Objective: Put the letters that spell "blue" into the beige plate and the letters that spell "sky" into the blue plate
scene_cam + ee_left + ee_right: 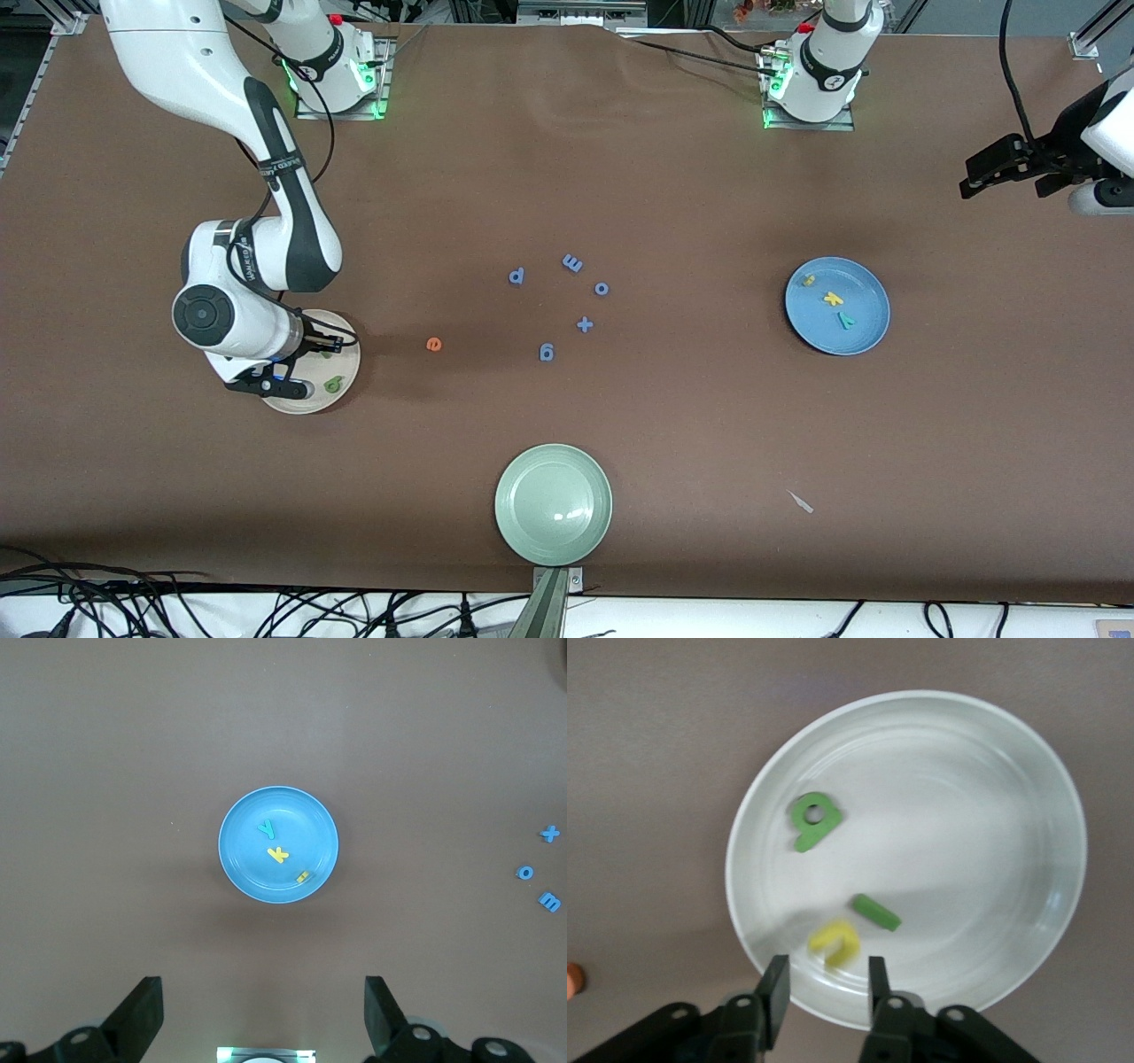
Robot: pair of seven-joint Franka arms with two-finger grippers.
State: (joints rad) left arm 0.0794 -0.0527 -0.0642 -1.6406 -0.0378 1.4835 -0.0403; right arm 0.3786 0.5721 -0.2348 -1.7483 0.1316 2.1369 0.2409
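Dropping the third "blue" letter, by the look of it. Right end effector (824, 983) low over the beige plate (347, 377), fingers narrowly parted with nothing between them, the yellow u (836, 943) lying in the plate just under the tips. Also in the beige plate: the green b (812, 819) and the thin green l (876, 912), each apart from the others.

Still missing from that plate: the orange e (433, 344), on the counter (673, 177) near the beige plate, toward the left arm's end of the counter from it. Next move, as judged: lift clear of the beige plate, shift over the orange e, open a little wider, pinch it flat and low, carry it to the plate. Small, thin foam, so a slip or a miss at the edge seems the main risk.

"Sky" looks finished: yellow s (808, 280), yellow k (832, 299) and teal y (847, 320) all in the blue plate (864, 341), well away from the beige plate. Left end effector (263, 1014) waiting high above the blue plate, fingers wide, empty.

Count: three plates, namely beige, blue and a pale green plate (532, 540) nearer the front camera than the beige plate; seven task letters, six plated, one loose; five all-blue pieces (572, 263) scattered on the counter, four letters and a plus sign.
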